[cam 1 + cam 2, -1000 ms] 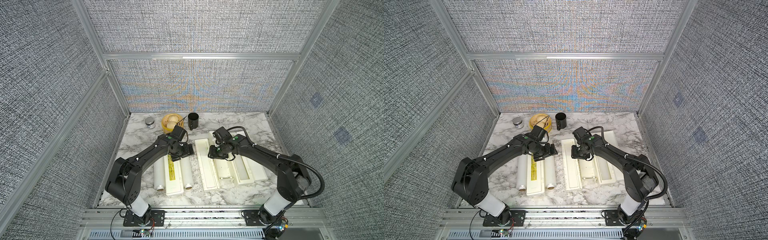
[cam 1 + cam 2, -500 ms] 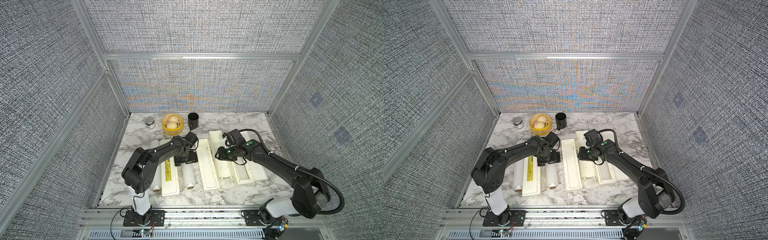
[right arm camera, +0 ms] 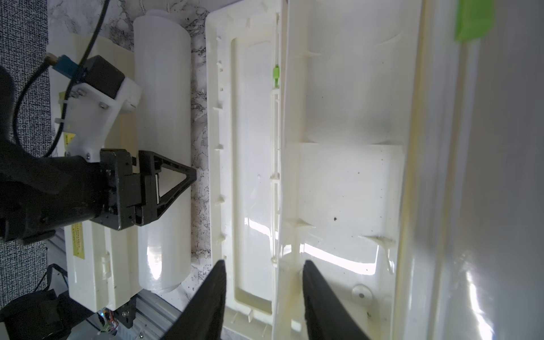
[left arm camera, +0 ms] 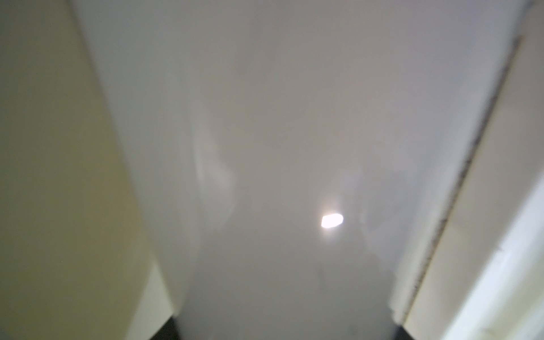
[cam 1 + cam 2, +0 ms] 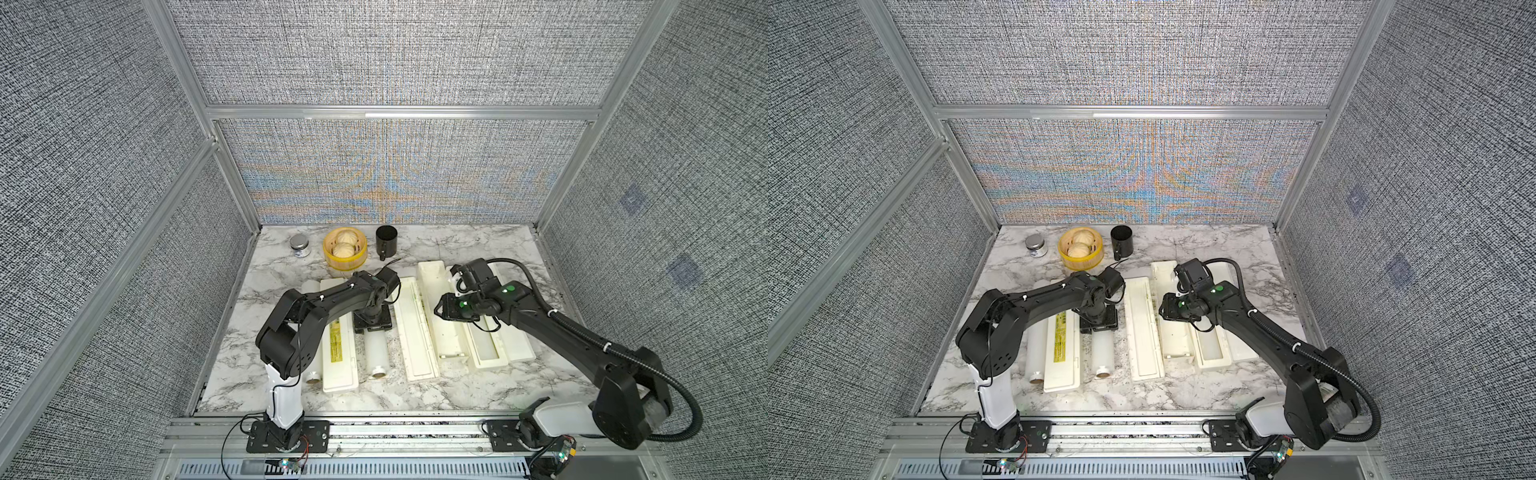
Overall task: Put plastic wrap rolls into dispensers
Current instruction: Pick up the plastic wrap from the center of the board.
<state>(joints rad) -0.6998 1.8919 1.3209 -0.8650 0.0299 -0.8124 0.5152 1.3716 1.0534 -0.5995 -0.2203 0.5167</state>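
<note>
In both top views my left gripper (image 5: 372, 323) (image 5: 1098, 320) is down on a plastic wrap roll (image 5: 377, 353) (image 5: 1103, 353) that lies on the table between two dispensers. It is shut on that roll, a finger against each side. The roll (image 4: 279, 147) fills the left wrist view. A second roll (image 5: 1037, 357) lies left of a shut dispenser (image 5: 338, 357) with a yellow label. My right gripper (image 5: 438, 309) (image 3: 264, 262) hangs open over the hinge of the middle open dispenser (image 5: 449, 340) (image 3: 353, 176). Another open dispenser (image 5: 486, 349) lies to its right.
At the back of the marble table stand a yellow steamer basket (image 5: 345, 266) with buns, a black cup (image 5: 386, 243) and a small jar (image 5: 300, 246). Fabric walls close in three sides. A metal rail (image 5: 415, 432) runs along the front.
My left gripper came forward from the far end of the labelled dispenser, dropped onto the roll beside it and narrowed its jaws. My right arm swung outward; its gripper stays over the middle dispenser.
</note>
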